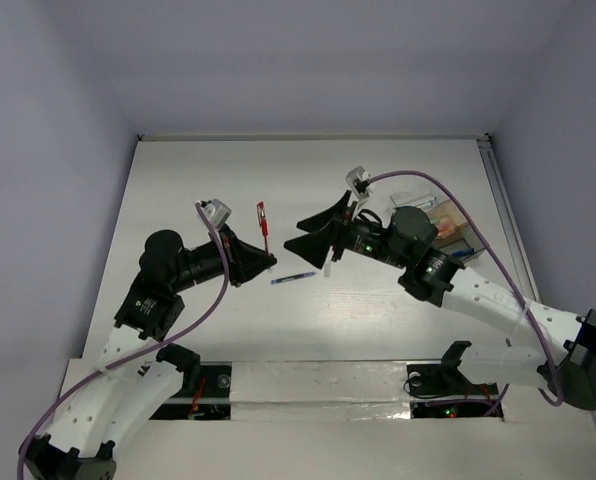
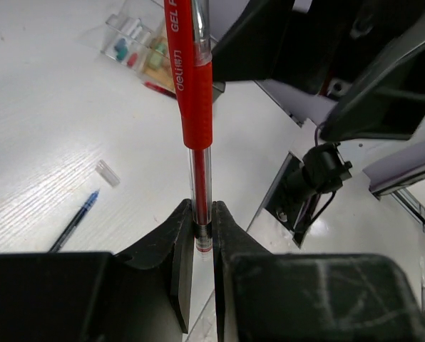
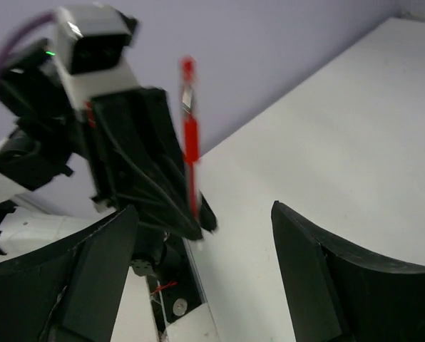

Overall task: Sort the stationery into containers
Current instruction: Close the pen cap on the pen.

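The left claw (image 2: 202, 214) is closed tight on the tail end of a red gel pen (image 2: 196, 92). The pen sticks straight out from between the pads, clip end farthest from the claw and clear of the counter (image 1: 178, 190), above its middle. The right claw (image 1: 292, 232) faces it from the right, near the pen. Its jaws are spread wide with nothing between them. A blue pen (image 1: 293, 279) lies flat near the middle of the counter, below both claws, with a small clear cap (image 2: 107, 173) near its tip. The containers (image 1: 446, 224) sit by the right edge, partly hidden behind the right arm. The left wrist view shows small coloured pieces inside the clear ones.
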`<state>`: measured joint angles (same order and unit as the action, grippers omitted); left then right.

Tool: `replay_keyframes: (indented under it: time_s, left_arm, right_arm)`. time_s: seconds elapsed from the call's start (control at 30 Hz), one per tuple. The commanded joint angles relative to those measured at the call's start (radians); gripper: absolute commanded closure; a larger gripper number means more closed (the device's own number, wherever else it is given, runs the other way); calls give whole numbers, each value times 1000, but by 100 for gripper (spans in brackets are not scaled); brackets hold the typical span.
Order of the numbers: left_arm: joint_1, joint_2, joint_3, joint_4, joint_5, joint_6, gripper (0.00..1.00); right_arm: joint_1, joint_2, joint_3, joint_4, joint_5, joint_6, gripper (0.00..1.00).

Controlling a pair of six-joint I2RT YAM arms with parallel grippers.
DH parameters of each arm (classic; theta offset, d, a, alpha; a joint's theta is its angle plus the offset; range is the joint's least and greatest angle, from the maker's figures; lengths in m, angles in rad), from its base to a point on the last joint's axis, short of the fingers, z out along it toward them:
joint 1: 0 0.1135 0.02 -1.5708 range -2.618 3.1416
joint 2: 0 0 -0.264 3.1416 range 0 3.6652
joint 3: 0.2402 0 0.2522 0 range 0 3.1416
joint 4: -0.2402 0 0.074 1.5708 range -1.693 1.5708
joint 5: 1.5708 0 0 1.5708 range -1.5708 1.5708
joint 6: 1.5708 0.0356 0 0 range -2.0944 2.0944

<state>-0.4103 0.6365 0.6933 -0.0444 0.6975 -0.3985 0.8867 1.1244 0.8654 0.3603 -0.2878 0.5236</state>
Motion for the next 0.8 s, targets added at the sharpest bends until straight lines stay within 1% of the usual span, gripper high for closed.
replay_keyframes:
  time_s: [0.0, 0.03, 0.1, 0.17, 0.4, 0.5, 0.53, 0.63, 0.77]
  left_arm:
    - [4, -12, -21, 78, 106, -3, 100]
    - [4, -11, -26, 78, 117, -2, 100]
    - [4, -11, -35, 78, 125, 1, 100]
    - [4, -14, -41, 81, 132, 6, 100]
    - [4, -21, -51, 77, 140, 16, 100]
    - [4, -21, -51, 78, 145, 18, 100]
    - [4, -21, -51, 78, 145, 18, 100]
    - [4, -20, -51, 78, 145, 20, 100]
    - [4, -17, -46, 80, 138, 20, 100]
  right_arm:
    - [3, 21, 138, -61, -125, -80, 19]
    - [3, 52, 193, -73, -125, -103, 19]
    - [3, 87, 247, -118, -119, -125, 20]
    - [3, 133, 306, -126, -123, -137, 23]
    - [3, 242, 421, -161, -114, -142, 29]
    - [3, 259, 431, -155, -120, -132, 38]
    - [3, 267, 434, -152, -120, -125, 45]
    - [3, 278, 437, -152, -122, -113, 59]
    - [3, 287, 422, -144, -135, -94, 64]
